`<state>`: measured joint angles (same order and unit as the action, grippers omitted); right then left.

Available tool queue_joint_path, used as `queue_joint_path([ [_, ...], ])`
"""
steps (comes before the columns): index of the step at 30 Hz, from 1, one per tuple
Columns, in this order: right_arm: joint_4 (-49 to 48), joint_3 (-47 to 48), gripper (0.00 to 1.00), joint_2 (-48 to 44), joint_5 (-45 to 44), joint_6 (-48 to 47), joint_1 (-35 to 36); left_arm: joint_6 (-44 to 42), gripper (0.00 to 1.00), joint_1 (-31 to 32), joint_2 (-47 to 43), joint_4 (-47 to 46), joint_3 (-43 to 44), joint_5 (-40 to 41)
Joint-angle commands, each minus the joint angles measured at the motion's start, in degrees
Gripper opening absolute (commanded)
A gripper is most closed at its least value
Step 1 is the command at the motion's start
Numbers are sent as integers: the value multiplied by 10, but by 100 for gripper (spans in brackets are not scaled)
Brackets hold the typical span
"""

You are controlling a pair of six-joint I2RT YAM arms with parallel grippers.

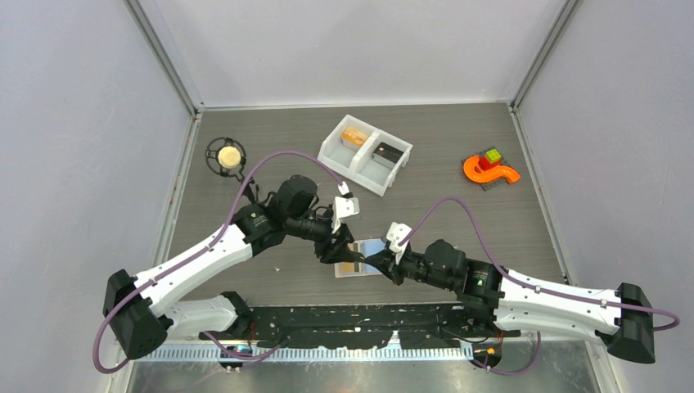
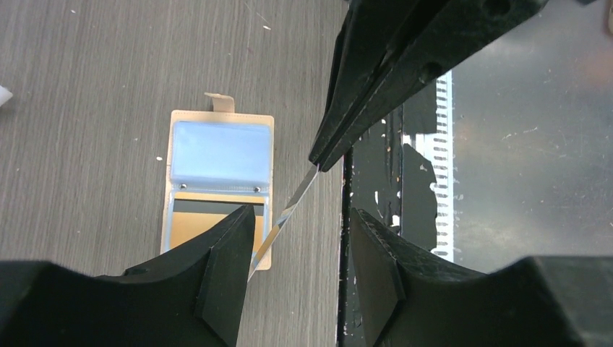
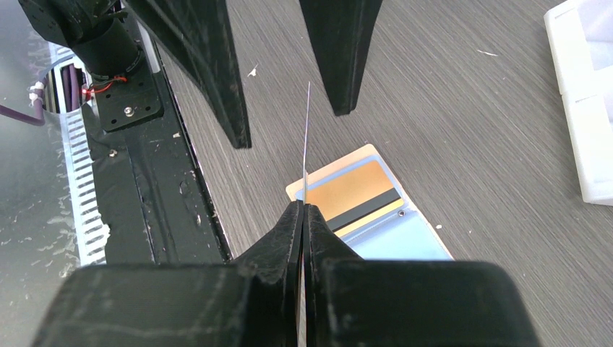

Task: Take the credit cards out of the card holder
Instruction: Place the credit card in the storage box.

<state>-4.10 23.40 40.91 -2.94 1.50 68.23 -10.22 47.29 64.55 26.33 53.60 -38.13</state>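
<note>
The beige card holder lies open on the table by the front edge, its light blue lining up. An orange-tan credit card with a black stripe sits in its clear pocket. My right gripper is shut on another thin card, held edge-on above the holder. My left gripper is open, with one finger on each side of that card's free end. I cannot tell whether the left fingers touch the card.
A white two-compartment bin at the back holds an orange-tan piece and a dark piece; its corner shows in the right wrist view. An orange curved toy with blocks lies at the right. A black ring with a beige ball lies at the left. A black mounting plate runs along the front edge.
</note>
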Motion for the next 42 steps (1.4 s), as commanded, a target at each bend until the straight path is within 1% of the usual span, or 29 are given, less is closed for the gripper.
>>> queue_joint_path([
  [1, -3, 34, 5, 5, 17, 6, -6, -33, 54, 6, 4, -24, -5, -5],
  [4, -4, 36, 5, 11, 21, 7, -9, -36, 51, 10, 18, -24, 1, -5],
  [5, -4, 38, 5, 12, 21, 7, -10, -37, 49, 12, 23, -27, 2, -5],
  [7, -5, 39, 5, 14, 21, 9, -12, -43, 37, 14, 27, -32, 0, -3],
  [8, -5, 40, 5, 14, 21, 11, -13, -43, 25, 15, 27, -37, -3, -1],
  [9, -5, 41, 5, 13, 21, 13, -14, -42, 19, 15, 25, -42, -7, 3],
  [11, -2, 42, 5, 11, 21, 23, -20, -35, 4, 15, 19, -48, -13, 6],
  [12, -1, 44, 5, 9, 20, 31, -27, -29, 0, 14, 13, -55, -20, 8],
  [14, 1, 47, 13, 5, 17, 40, -40, -4, 0, 14, -2, -82, -34, 30],
  [15, 2, 47, 21, 2, 16, 41, -45, 15, 0, 12, -12, -101, -44, 60],
  [16, 2, 46, 26, 1, 15, 40, -54, 41, 0, 9, -23, -125, -54, 84],
  [17, 5, 46, 32, -4, 10, 39, -59, 66, 0, 2, -36, -152, -66, 95],
  [18, 7, 47, 35, -6, 7, 39, -68, 94, 0, -6, -45, -181, -77, 98],
  [20, 6, 47, 48, -18, -1, 48, -81, 173, 0, -20, -59, -238, -95, 111],
  [22, -7, 46, 53, -30, -16, 69, -94, 241, 0, -27, -71, -293, -111, 153],
  [25, -15, 46, 54, -38, -58, 129, -117, 350, 0, -27, -94, -378, -147, 259],
  [28, -73, 25, 53, -49, -65, 169, -127, 455, 0, -27, -115, -496, -203, 328],
  [30, -118, 6, 53, -58, -67, 203, -131, 509, 0, -27, -120, -537, -219, 358],
  [33, -173, -24, 53, -57, -96, 253, -136, 584, 0, -27, -123, -577, -236, 392],
  [35, -217, -40, 54, -46, -106, 270, -138, 636, 0, -27, -122, -640, -261, 419],
  [38, -313, -68, 54, -32, -123, 291, -140, 704, 0, -27, -118, -731, -301, 466],
  [40, -347, -78, 54, -21, -150, 309, -140, 745, 0, -26, -112, -779, -322, 499],
  [42, -349, -66, 54, -5, -173, 321, -140, 783, 0, -26, -102, -820, -336, 527],
])
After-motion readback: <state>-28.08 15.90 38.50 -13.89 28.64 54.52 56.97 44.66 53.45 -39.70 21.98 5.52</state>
